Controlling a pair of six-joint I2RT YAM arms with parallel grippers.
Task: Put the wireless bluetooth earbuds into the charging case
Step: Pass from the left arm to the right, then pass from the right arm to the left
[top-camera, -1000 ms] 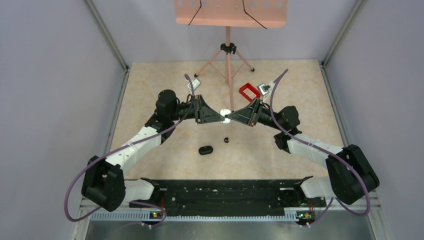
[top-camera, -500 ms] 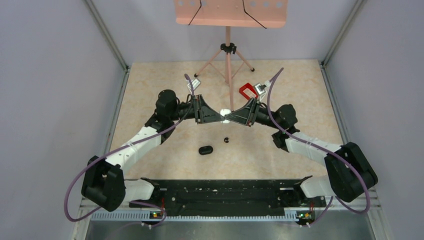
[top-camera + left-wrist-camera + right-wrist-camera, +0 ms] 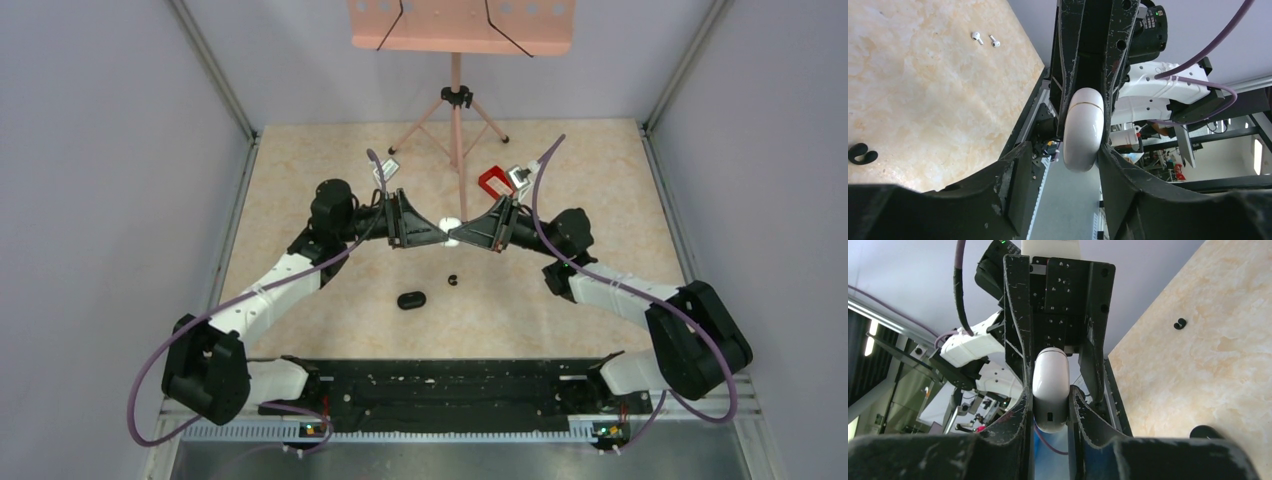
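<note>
The black oval charging case (image 3: 411, 300) lies on the table, near of centre; its edge shows in the right wrist view (image 3: 1205, 431). A tiny black earbud (image 3: 453, 279) lies loose to its right, and shows in the right wrist view (image 3: 1179, 323) and the left wrist view (image 3: 860, 154). Both grippers meet above the table's middle at a small white rounded object (image 3: 451, 231). My right gripper (image 3: 1050, 407) is shut on it. My left gripper (image 3: 1063, 165) stands open around its other end, with a gap at one finger.
A red rectangular frame (image 3: 493, 181) lies behind the right gripper. A pink music stand's tripod (image 3: 456, 110) stands at the back centre. Two small white stemmed earbuds (image 3: 985, 39) lie on the table in the left wrist view. The arms' black base rail (image 3: 440, 385) runs along the near edge.
The right arm has shifted slightly left and back, its wrist now over part of the red frame. The left arm, black case and bud have not moved.
</note>
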